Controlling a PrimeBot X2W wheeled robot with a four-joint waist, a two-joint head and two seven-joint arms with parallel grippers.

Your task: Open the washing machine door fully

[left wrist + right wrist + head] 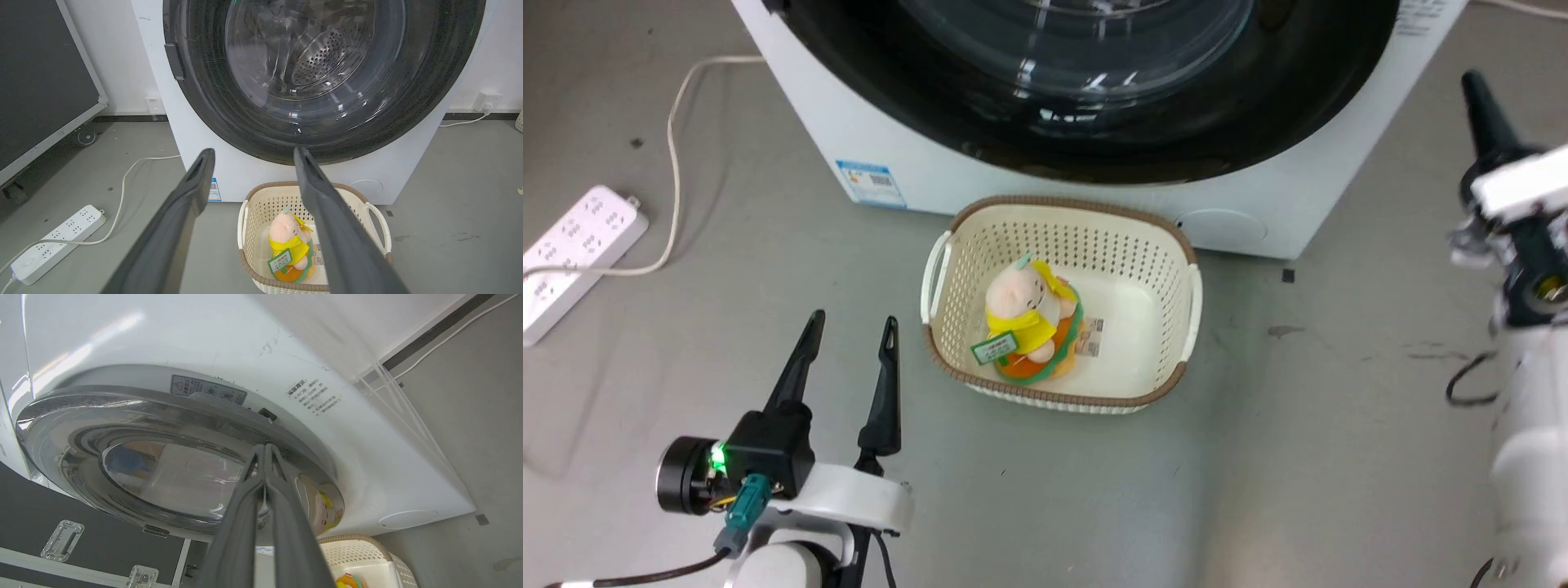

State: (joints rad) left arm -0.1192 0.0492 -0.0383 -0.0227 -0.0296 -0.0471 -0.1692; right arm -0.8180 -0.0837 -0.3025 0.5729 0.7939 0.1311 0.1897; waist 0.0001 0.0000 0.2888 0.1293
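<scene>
Facing the washing machine (400, 163) square on, with the washing machine door (318, 73) seemingly shut flat against the white front, glass bowl and black rim filling most of it. Hinged, by judgement, on the robot's right, going by the handle tab (175, 61) on the rim's left edge; no hinge plainly made out. Holding the left gripper (253, 151) low and well short of the door, spread wide with nothing in it, aimed at the lower rim just above the basket (265, 204) on the floor (449, 228). From there, up and leftward for the tab, with open room along that side and only the power strip (57, 241) lying flat on the floor well off to the left. Hanging the right gripper (264, 447) high beside the door's right edge, pressed together and empty, tips out to the right of the curved rim; clear of it, with a visible gap. Judging the left gripper the better placed for the tab side, despite the right one being much nearer the door itself. Expecting a swing outward toward the robot and round to the right, straight through the place now taken by the right gripper: best drawn back before any full opening. Likely passing above the basket and the plush toy (288, 241) inside it, given the gap under the lower rim.
</scene>
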